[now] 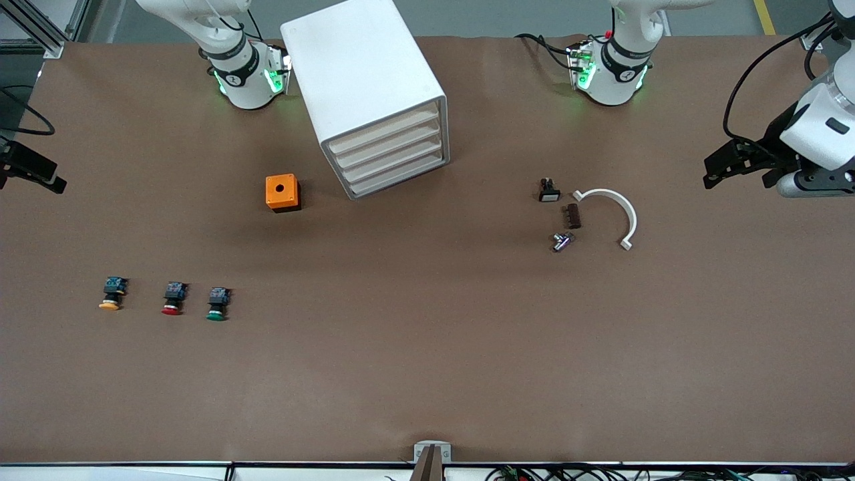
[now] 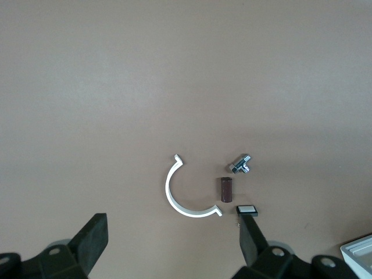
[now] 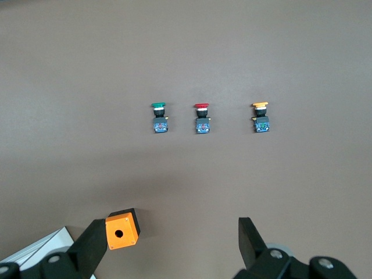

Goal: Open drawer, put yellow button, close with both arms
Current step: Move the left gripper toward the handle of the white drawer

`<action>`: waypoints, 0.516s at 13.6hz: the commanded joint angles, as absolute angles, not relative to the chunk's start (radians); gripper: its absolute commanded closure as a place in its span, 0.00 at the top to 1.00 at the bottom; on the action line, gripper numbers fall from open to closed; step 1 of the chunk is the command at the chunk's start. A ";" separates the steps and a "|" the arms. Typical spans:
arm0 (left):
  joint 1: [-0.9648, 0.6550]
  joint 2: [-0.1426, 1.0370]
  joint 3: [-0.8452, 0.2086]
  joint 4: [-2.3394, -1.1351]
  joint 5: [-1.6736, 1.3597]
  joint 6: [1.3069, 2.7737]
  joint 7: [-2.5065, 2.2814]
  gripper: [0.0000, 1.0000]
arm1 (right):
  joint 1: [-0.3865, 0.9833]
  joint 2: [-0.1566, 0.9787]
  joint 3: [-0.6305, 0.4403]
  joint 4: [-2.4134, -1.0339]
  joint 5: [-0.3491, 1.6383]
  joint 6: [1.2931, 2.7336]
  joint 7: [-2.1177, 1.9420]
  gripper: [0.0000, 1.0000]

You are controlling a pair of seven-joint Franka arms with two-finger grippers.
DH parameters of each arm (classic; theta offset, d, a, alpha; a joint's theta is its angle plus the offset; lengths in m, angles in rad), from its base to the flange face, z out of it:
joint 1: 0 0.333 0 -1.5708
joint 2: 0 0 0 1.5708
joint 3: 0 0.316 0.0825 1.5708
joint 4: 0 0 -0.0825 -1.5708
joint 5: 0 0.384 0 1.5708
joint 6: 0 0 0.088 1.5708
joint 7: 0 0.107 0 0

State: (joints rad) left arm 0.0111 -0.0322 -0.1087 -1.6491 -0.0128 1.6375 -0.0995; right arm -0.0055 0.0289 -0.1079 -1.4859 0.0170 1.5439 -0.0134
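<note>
The white cabinet [image 1: 364, 73] stands between the two arm bases, and all four of its drawers are shut. The drawer [image 1: 386, 129] is the uppermost one. The yellow button [image 1: 111, 294] lies on the table toward the right arm's end, nearer the front camera, beside a red-capped one and a green-capped one. It also shows in the right wrist view [image 3: 261, 118]. My right gripper [image 1: 40, 170] hangs open and empty above the table's edge at its own end; in its wrist view [image 3: 171, 244] the fingers stand wide apart. My left gripper [image 1: 711, 170] hangs open and empty at the other end [image 2: 171, 244].
An orange box with a hole [image 1: 282, 192] sits beside the cabinet. The red button [image 1: 173, 298] and the green button [image 1: 217, 304] lie by the yellow one. A white half-ring [image 1: 614, 210], a brown block [image 1: 573, 216], a metal fitting [image 1: 561, 241] and a small black switch [image 1: 548, 190] lie toward the left arm's end.
</note>
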 commanded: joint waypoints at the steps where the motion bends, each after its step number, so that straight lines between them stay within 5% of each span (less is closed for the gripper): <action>1: 0.009 -0.031 -0.109 -1.632 -0.012 1.621 -0.098 1.00 | -0.008 0.025 -0.106 -1.477 0.008 1.534 -0.015 1.00; 7: 0.015 0.002 -0.120 -1.625 -0.006 1.608 -0.101 1.00 | -0.014 0.032 -0.106 -1.476 0.005 1.539 -0.015 1.00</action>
